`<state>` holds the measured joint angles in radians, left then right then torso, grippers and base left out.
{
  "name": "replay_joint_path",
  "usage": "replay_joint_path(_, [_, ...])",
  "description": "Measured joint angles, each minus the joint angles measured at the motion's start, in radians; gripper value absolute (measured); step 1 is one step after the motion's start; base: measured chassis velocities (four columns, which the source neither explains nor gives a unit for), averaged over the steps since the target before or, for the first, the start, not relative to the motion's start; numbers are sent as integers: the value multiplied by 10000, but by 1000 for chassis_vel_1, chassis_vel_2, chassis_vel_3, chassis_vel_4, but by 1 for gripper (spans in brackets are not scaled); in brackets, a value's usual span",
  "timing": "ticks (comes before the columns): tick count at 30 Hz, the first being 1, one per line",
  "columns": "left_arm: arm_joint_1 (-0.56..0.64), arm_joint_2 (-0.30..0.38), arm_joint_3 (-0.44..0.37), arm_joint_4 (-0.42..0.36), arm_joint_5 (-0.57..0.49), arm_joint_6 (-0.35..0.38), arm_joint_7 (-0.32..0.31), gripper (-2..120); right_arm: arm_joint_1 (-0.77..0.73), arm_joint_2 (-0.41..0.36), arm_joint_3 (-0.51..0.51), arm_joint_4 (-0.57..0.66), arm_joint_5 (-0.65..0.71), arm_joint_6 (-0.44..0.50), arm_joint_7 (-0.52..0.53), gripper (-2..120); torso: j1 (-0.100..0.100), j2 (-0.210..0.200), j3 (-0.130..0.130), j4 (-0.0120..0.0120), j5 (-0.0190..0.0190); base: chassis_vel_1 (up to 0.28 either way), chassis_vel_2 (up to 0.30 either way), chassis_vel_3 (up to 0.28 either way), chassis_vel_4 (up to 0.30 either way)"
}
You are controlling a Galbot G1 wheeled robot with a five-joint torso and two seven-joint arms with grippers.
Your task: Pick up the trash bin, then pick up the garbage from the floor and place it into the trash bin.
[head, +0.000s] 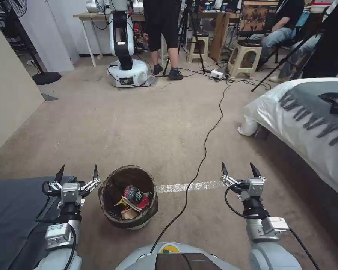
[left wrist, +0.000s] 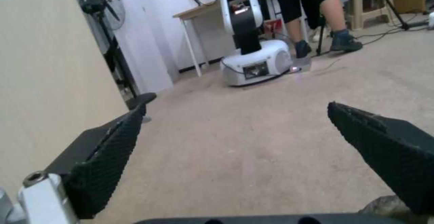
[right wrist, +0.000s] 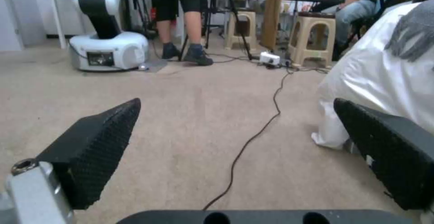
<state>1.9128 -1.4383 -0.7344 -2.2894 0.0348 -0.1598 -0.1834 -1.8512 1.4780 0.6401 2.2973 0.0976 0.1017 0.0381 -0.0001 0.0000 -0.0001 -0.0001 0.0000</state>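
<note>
The bed [head: 311, 123] lies beyond the right hand [head: 239, 169] on its outer side, and a black cable [head: 202, 150] runs over the carpet between the two hands. The bin [head: 105, 195] stands on the floor just beside the left hand [head: 77, 171], on its inner side, with the garbage [head: 133, 200] inside. Both hands are released, fingers spread, holding nothing.
</note>
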Motion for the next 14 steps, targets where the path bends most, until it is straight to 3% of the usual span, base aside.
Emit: replay_joint_path(14, [292, -180, 95, 157, 91, -340, -205, 100, -37, -3, -88, -43, -241, 183, 60, 100, 0, 0, 0, 1, 0, 0, 0, 0, 0])
